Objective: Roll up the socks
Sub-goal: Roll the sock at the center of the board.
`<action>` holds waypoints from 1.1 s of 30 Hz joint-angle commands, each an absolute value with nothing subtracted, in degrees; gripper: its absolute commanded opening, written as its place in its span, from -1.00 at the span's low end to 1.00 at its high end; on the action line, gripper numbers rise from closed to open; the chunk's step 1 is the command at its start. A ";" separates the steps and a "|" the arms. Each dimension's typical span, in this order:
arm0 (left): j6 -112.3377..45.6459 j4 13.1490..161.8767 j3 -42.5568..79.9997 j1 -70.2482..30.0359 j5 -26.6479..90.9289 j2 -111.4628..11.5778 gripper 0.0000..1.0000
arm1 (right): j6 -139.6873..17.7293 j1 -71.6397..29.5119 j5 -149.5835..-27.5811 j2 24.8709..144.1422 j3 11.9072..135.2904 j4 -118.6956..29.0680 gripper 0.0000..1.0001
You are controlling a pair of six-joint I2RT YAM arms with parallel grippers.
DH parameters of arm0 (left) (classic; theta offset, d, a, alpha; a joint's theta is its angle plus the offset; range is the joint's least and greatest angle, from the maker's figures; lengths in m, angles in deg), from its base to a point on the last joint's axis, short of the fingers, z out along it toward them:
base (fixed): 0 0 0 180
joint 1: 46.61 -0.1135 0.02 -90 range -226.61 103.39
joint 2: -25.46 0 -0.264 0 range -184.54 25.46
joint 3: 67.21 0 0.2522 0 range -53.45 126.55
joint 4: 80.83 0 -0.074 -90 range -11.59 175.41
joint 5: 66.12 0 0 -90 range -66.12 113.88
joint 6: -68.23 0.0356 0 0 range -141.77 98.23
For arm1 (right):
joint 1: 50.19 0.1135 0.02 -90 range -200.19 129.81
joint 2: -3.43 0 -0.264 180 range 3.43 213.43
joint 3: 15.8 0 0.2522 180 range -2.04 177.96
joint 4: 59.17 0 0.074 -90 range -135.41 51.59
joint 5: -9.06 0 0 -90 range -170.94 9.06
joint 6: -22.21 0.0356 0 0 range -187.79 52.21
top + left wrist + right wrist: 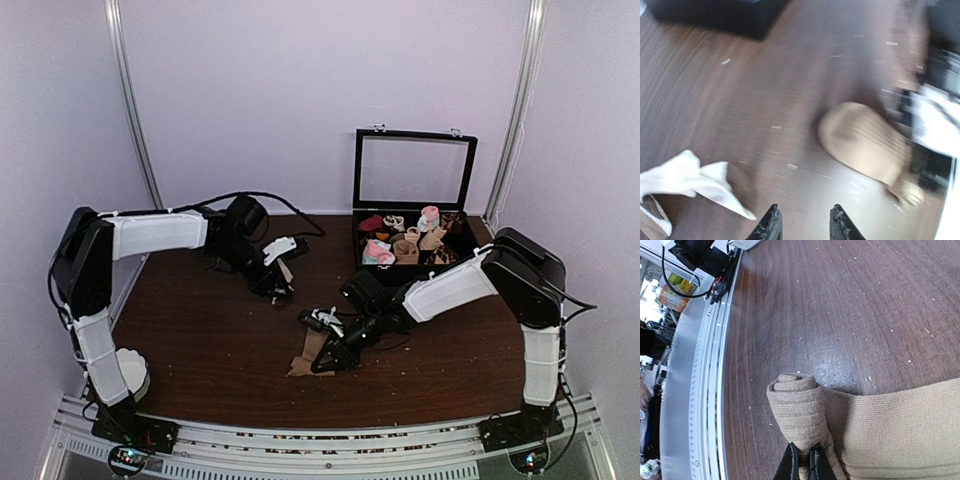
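Observation:
A tan sock [900, 430] lies flat on the dark wood table, one end wound into a tight roll [797, 410]. My right gripper [804, 462] is shut on the base of that roll. In the top view the right gripper [335, 355] sits on the sock [308, 352] at the table's front centre. My left gripper [803, 222] is open and empty, held above bare table. Its blurred view shows a tan sock [862, 142] ahead to the right and white fabric [687, 177] to the left. In the top view the left gripper [275, 272] is behind and left of the sock.
An open black box [462, 232] with a raised glass lid holds several rolled socks at the back right. A white round object [133, 370] sits by the left arm's base. A metal rail [700, 390] runs along the table's near edge.

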State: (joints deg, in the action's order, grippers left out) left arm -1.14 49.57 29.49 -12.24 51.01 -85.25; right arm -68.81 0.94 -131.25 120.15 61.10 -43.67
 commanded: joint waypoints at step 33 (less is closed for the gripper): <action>20.88 62.16 11.79 5.10 50.52 -82.15 -0.35 | -62.56 -6.14 -125.25 132.42 59.24 -31.36 -1.00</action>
State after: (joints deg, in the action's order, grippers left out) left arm 18.85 60.55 10.06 4.22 52.92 -80.79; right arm -61.84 -4.65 -142.70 125.07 62.98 -43.26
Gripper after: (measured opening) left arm 0.341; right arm 0.063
